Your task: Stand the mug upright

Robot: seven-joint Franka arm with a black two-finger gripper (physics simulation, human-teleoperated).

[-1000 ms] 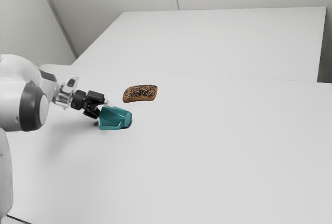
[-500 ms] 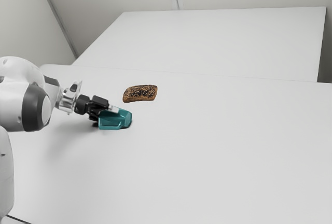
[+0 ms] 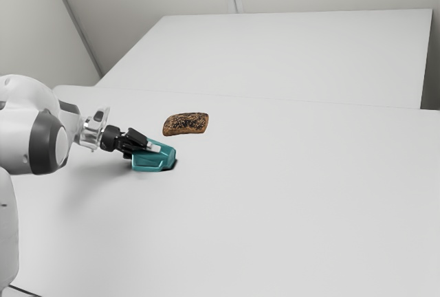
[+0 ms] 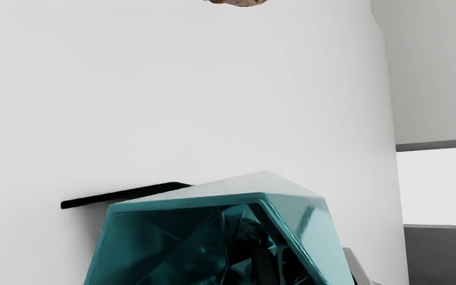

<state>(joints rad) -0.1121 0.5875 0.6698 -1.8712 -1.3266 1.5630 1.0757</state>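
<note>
Reaching in from exterior view's left: white arm, black claw right at teal mug. Mug lying on its side on white bench, mouth toward arm, base toward exterior view's right. Seeded bread near mug, apart from it, on same bench. Wrist view: mug's mouth facing claw, faceted walls inside, deep shadow in there, dark part of claw reaching in. Whether claw grips mug's wall, can't tell. Bread well beyond mug.
</note>
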